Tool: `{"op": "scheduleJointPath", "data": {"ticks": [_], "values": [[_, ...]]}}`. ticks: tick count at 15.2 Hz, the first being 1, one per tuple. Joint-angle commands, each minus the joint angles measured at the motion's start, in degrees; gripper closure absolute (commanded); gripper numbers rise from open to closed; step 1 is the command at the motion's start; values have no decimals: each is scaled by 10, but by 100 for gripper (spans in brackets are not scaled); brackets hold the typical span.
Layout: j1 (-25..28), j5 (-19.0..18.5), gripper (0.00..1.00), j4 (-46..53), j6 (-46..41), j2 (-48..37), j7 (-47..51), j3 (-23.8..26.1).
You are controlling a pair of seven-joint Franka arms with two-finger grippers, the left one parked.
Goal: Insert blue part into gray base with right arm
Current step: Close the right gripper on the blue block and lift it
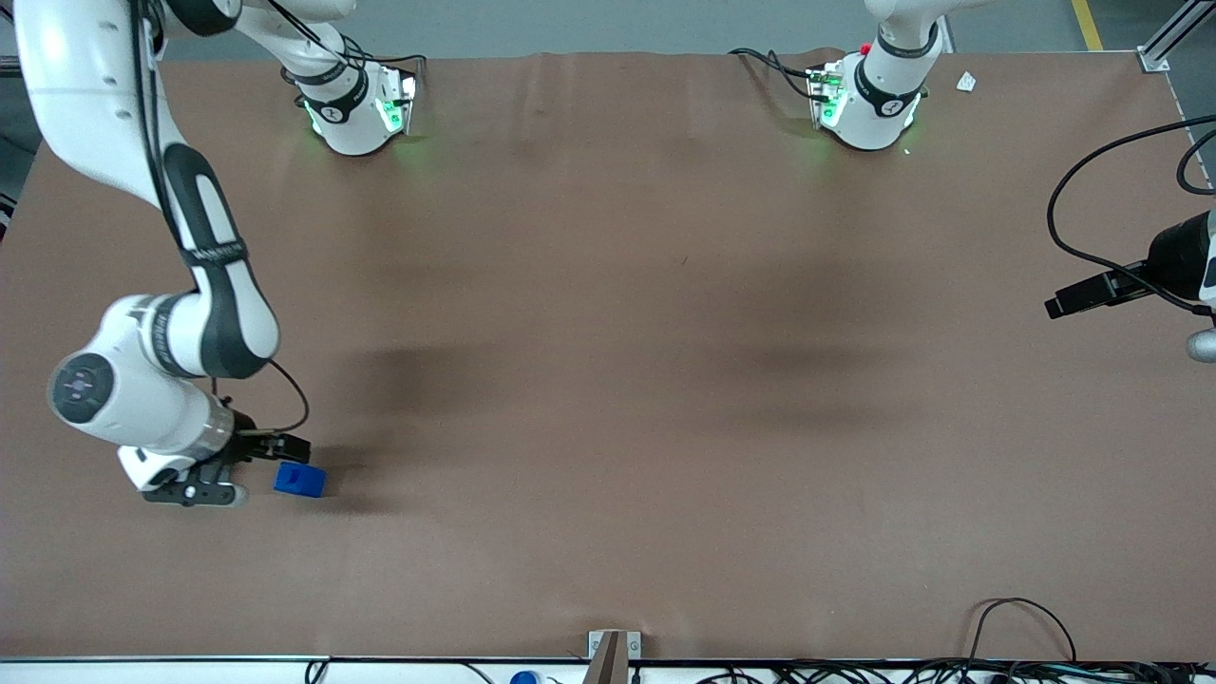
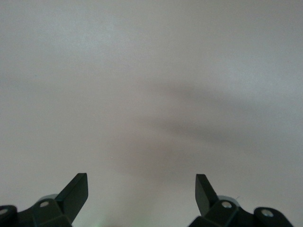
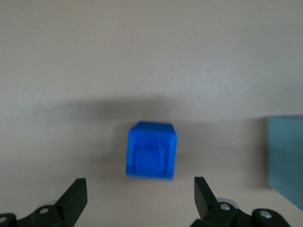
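The blue part (image 1: 300, 480) lies on the brown table at the working arm's end, near the front camera. The right arm's gripper (image 1: 214, 484) hovers just beside it, on the side away from the parked arm. In the right wrist view the blue part (image 3: 151, 150) lies just ahead of the open, empty gripper (image 3: 139, 189), within the span of its fingers, notch side up. A pale gray-blue block edge (image 3: 286, 161), seemingly the gray base, shows beside the blue part there. In the front view the gray base is hidden by the arm.
The brown table (image 1: 608, 332) spreads wide toward the parked arm's end. The two arm bases (image 1: 356, 109) (image 1: 869, 104) stand at the edge farthest from the front camera. Cables (image 1: 1021, 632) run along the nearest edge.
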Motion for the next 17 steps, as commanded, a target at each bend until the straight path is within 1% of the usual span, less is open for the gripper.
{"op": "scheduleJointPath", "data": {"ticks": [1,3,6,7,8,9,10,11,12,13,14,15,16,17], "values": [[6,7,0,19,42,39,5,1],[2,5,0,32,52,53,1,1],[-7,12,0,47,50,57,6,1],[-12,12,2,50,51,58,7,1],[-15,12,11,52,51,60,7,1],[-15,12,27,52,50,61,6,1],[-16,14,51,52,50,61,7,1],[-16,15,66,52,50,60,8,1],[-17,16,75,51,49,61,8,1],[-16,21,83,49,48,61,9,1],[-16,28,93,48,46,61,10,1],[-15,30,98,48,46,61,10,1],[-15,25,100,52,37,58,5,1],[-15,22,100,60,8,55,4,1]]}}
